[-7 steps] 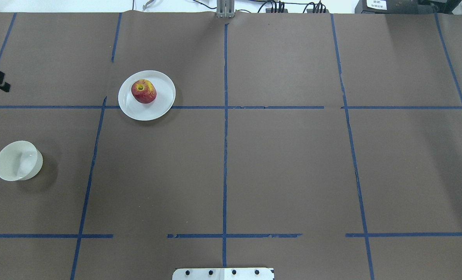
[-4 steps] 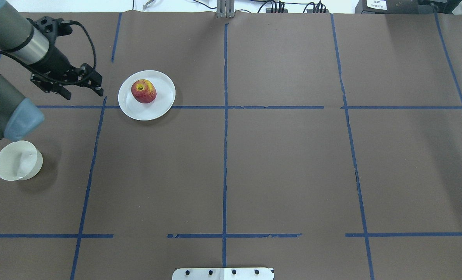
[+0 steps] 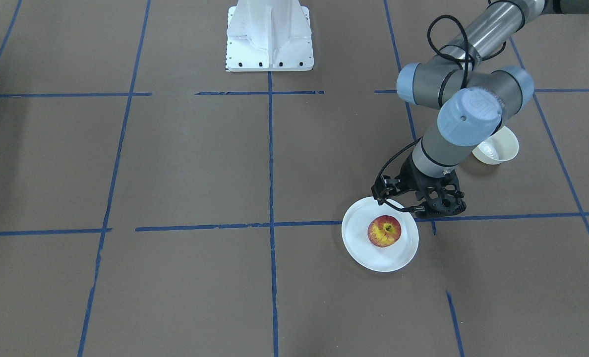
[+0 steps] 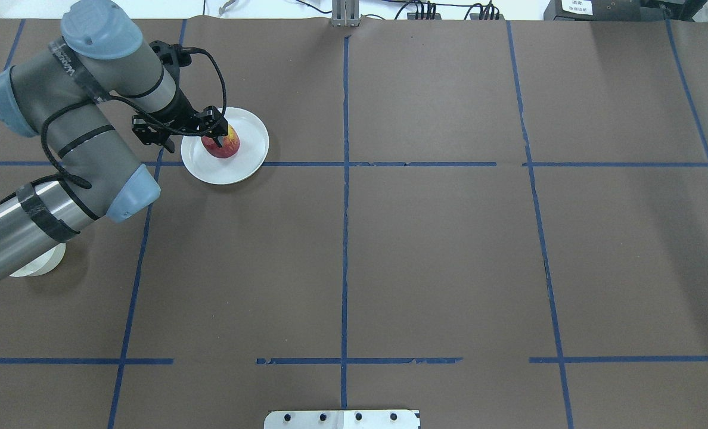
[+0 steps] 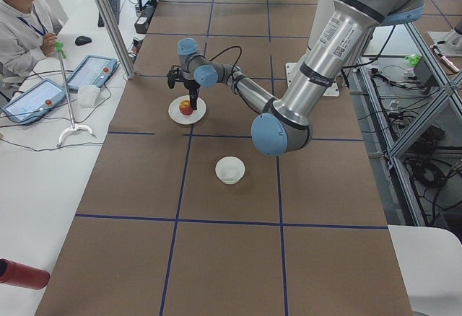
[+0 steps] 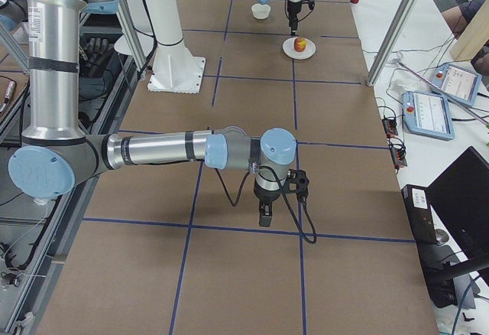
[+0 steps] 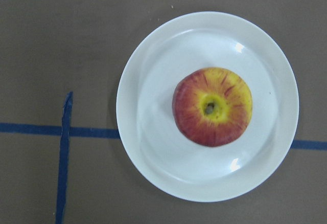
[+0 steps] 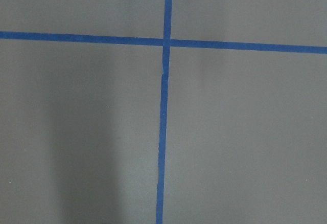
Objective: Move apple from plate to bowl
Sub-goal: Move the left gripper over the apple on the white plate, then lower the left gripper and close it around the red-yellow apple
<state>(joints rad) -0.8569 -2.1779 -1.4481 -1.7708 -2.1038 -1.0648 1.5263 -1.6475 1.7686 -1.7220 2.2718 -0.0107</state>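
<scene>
Apple [image 7: 212,106] centred on plate [image 7: 153,147], counter [image 4: 425,250] open around; left tool [image 4: 216,136], earlier at edge, now above; its spread: wide open; right tool [image 6: 264,214] spread: cannot tell.

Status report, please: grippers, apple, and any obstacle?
Left gripper open, empty, above plate. Right gripper far off, state unknown. Apple on plate, not gripped. Bowl empty; no obstacle seen between them.
</scene>
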